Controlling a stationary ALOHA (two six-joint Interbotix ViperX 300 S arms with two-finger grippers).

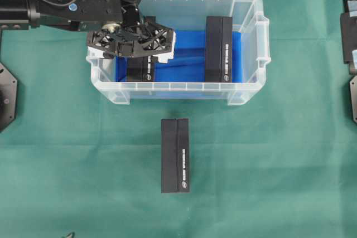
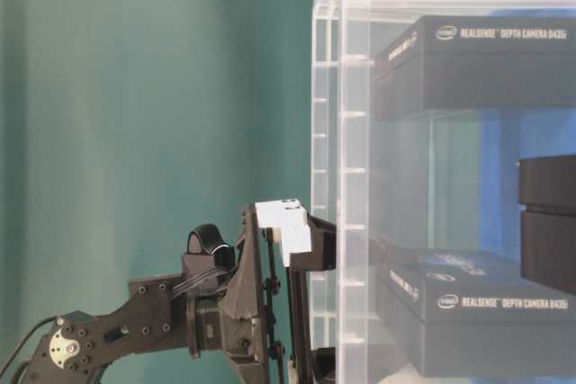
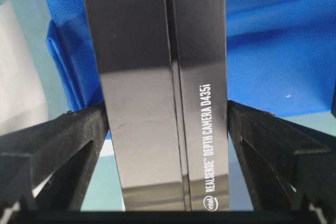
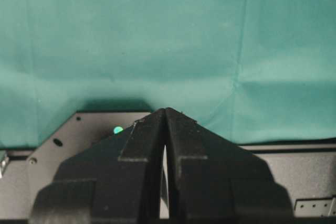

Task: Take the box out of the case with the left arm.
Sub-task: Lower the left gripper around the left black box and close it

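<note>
Black box [image 3: 157, 93] sits right between your left gripper [image 3: 168, 129] fingers inside the case [image 1: 245, 90]; jaws spread wide on both sides, nothing pinched yet. Closing and lifting remain.

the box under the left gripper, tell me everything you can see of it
The box is a long, glossy black carton with a seam running down its length and white print reading RealSense Depth Camera D435i beside an Intel logo. It lies flat at the left end of the case, on the blue lining. The left gripper is over it, open, one finger at each long side. The fingers sit very close; whether they touch the box is unclear.
</note>
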